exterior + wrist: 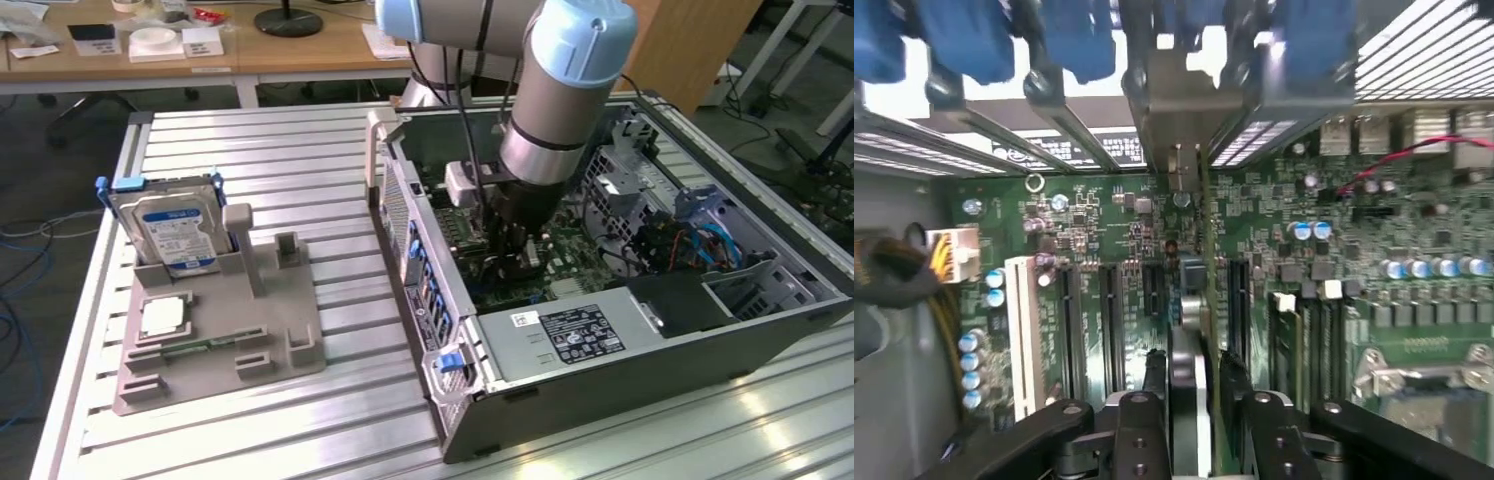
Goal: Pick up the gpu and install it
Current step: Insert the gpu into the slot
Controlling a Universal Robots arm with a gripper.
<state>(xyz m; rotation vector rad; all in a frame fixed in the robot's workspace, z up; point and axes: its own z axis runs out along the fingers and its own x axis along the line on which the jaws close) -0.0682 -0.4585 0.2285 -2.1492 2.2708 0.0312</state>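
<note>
My claw (1189, 400) is down inside the open case (747, 340), its fingers (1149, 385) clamped on the gpu (1187, 350), which I hold edge-on, standing over the green board (1104, 230) between the long dark slots (1109, 320). In the exterior view my arm (561, 100) reaches into the case's middle. On the grey tray (267, 350) beside the case, a hard drive (171, 235) stands at the far corner and a square chip (163, 317) lies nearer.

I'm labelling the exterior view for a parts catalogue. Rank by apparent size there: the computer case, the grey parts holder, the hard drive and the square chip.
1. Computer case
2. Grey parts holder
3. Hard drive, standing upright in the holder
4. Square chip, lying flat on the holder
</note>
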